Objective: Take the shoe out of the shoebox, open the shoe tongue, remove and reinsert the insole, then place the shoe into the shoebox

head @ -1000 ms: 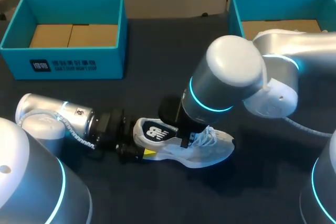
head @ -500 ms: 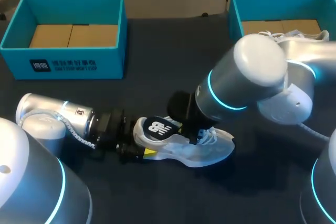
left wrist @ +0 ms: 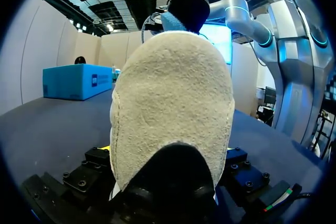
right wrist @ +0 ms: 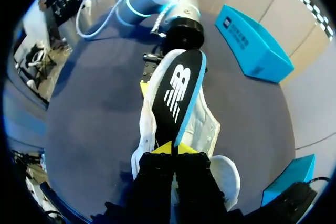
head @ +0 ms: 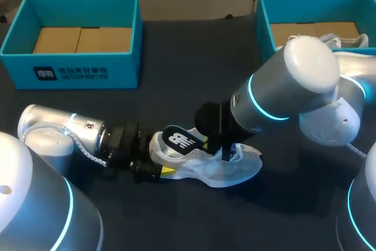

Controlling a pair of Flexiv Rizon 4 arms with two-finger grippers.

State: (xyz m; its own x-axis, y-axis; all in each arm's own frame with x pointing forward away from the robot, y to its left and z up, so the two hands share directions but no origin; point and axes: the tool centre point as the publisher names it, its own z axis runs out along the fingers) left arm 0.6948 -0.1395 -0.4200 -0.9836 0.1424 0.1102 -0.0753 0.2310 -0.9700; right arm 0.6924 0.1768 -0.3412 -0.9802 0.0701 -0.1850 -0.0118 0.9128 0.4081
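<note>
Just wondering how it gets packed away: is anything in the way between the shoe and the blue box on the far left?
Nothing visible lies between the shoe and that box. The shoe is held, though: the left tool grips its heel and the right tool pinches the insole.

A dark navy table spans the whole workspace.

A: What does the desk look like?
B: It's dark and matte. A white shoe is on it.
A: Anything else?
B: A teal shoebox back-left of the shoe, well apart. A second shoebox back-right of it.
</note>
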